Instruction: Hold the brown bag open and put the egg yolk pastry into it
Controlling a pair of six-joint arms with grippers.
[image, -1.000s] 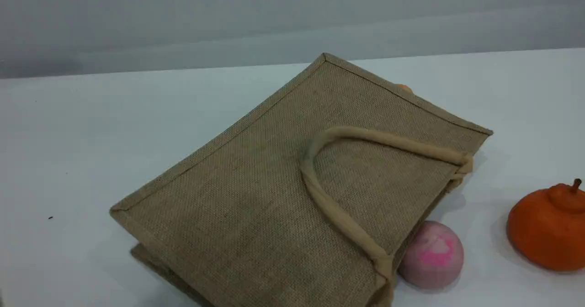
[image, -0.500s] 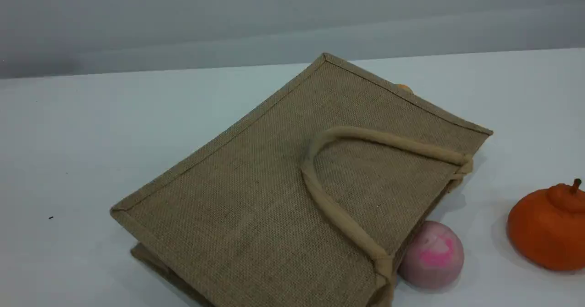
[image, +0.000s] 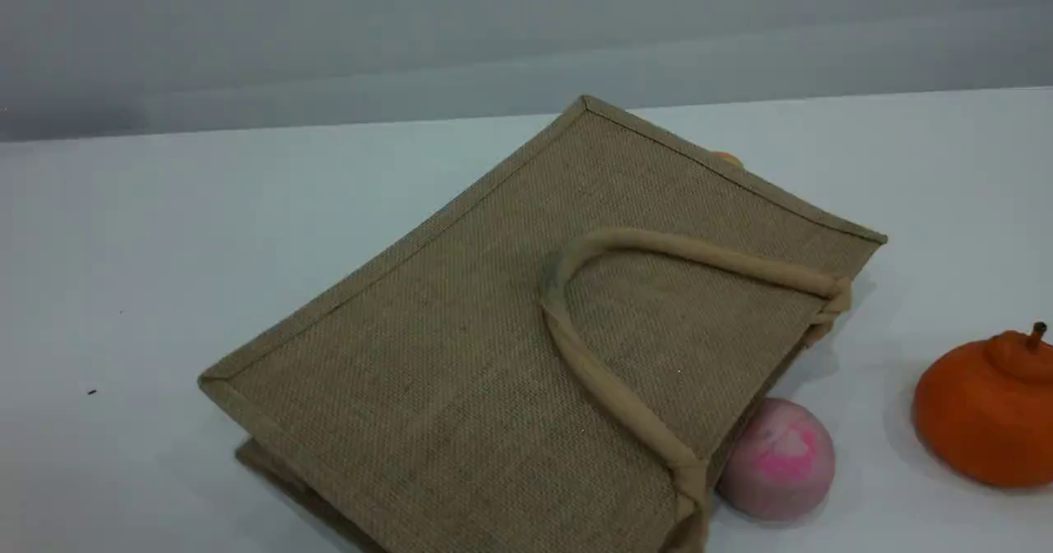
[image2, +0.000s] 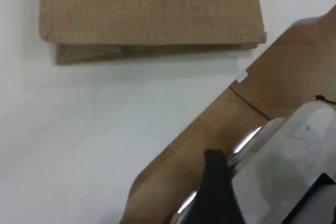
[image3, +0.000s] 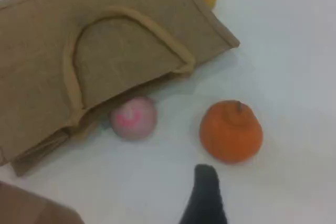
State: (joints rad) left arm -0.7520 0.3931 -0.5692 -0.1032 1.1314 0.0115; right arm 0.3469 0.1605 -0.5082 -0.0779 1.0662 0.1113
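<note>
The brown bag [image: 510, 347] lies flat on the white table, mouth toward the right, with one beige handle [image: 699, 252] folded over its upper face. The right wrist view shows it at upper left [image3: 105, 51], the left wrist view along the top [image2: 149, 9]. The egg yolk pastry peeks from behind the bag. My left gripper [image2: 214, 182] hangs over the table's near edge, well short of the bag; only one dark fingertip shows, with nothing at it. My right gripper [image3: 206, 192] hovers near the orange fruit, also empty.
A pink dome bun [image: 777, 458] rests against the bag's mouth edge. An orange tangerine-shaped item [image: 987, 405] stands at the far right. A small orange item [image: 726, 158] peeks from behind the bag. A wood-coloured border [image2: 210, 145] runs beside the white surface.
</note>
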